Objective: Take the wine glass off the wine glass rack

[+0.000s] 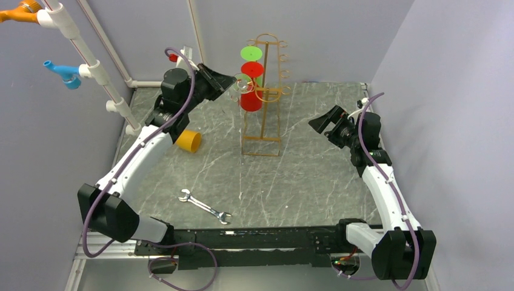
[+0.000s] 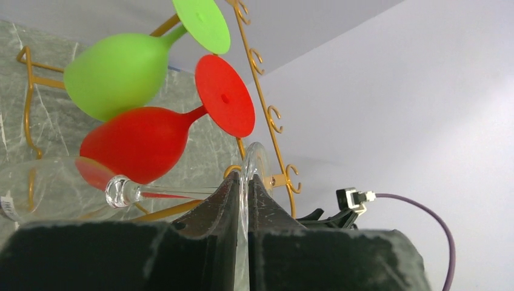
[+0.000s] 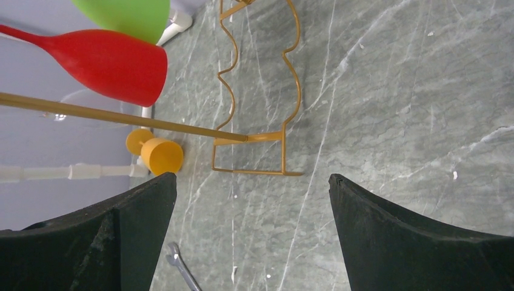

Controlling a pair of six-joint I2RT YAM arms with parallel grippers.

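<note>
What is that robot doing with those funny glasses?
The left gripper has its jaws pinched on the round foot of the clear wine glass, right at the gold wine glass rack. A green wine glass and a red wine glass hang there too. The clear one doesn't look pulled free yet. The right gripper hovers open over the table.

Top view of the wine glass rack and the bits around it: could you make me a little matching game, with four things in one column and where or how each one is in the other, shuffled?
Things
1. clear wine glass
2. green wine glass
3. wrench
4. right gripper

Place or state
A. lying flat on the table
B. wide open, holding nothing
C. foot pinched in the left gripper
D. hanging topmost on the wine glass rack

Pairs: 1-C, 2-D, 3-A, 4-B
</note>
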